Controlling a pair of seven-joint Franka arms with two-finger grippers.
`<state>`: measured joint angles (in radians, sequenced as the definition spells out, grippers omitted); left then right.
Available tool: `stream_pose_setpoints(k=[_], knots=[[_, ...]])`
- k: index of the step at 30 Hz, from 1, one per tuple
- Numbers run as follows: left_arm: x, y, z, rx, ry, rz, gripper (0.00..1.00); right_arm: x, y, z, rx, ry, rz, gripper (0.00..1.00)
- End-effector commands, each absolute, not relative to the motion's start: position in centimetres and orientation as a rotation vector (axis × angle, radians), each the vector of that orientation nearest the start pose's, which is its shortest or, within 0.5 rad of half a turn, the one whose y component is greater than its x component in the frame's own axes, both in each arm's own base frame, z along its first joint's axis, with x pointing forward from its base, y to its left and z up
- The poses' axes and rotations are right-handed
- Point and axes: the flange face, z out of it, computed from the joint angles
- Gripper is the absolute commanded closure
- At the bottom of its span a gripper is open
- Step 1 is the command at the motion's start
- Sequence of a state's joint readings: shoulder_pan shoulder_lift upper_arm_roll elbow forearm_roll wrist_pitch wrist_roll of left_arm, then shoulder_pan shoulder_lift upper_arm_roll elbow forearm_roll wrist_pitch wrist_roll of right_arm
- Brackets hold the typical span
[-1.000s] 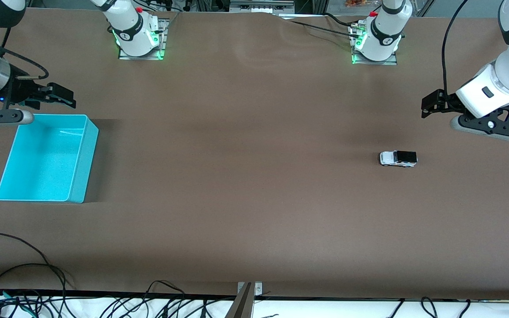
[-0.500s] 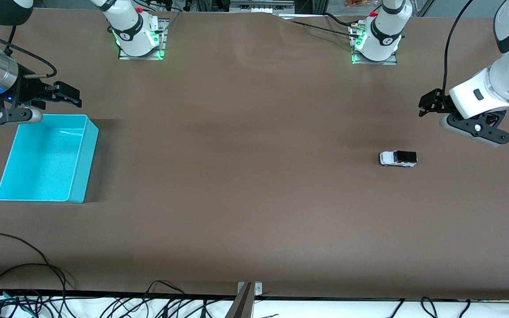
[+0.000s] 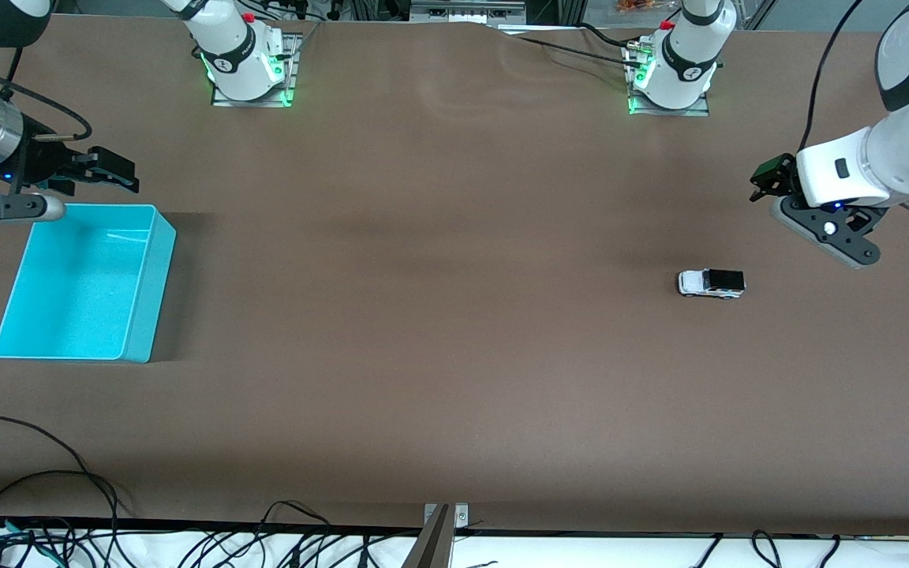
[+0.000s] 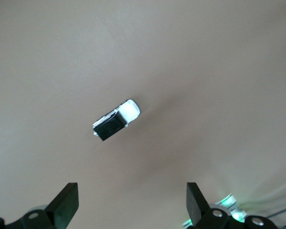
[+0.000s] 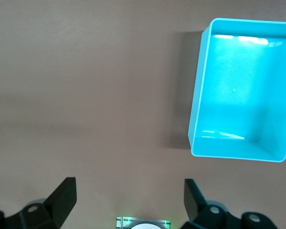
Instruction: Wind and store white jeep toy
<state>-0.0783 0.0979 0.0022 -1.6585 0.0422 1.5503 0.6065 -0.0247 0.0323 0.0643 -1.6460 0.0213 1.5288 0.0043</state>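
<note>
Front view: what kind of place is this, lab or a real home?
Most likely a robotics lab bench: two arm bases bolted onto a brown-covered table, loose cables along its edge, and only a cyan bin and a white jeep toy laid out.

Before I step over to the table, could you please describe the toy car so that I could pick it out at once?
Look at the brown table, toward the left arm's end, well away from the cyan bin at the right arm's end. There the white jeep toy stands alone on the bare surface, nearer the front camera than the left gripper. It is tiny, white with a black roof and rear.
</note>
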Motion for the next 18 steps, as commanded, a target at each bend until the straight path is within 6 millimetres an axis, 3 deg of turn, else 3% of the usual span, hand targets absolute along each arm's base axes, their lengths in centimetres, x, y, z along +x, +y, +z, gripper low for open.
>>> stream_pose_setpoints(k=[1,5,9,18], knots=[[57.5,-3.0,51.0,-2.817,1.267,0.406,0.00,55.7,-0.6,57.0,-3.090,-0.005,0.224,0.00],[58.3,-2.6,48.7,-2.713,1.433,0.475,0.00,55.9,-2.2,56.5,-3.040,-0.024,0.229,0.00],[59.2,-1.2,46.8,-2.651,1.580,0.430,0.00,55.9,-2.5,56.4,-3.034,-0.051,0.231,0.00],[58.2,0.3,38.2,-2.515,1.809,0.325,0.00,56.0,-1.4,56.7,-3.047,-0.071,0.222,0.00]])
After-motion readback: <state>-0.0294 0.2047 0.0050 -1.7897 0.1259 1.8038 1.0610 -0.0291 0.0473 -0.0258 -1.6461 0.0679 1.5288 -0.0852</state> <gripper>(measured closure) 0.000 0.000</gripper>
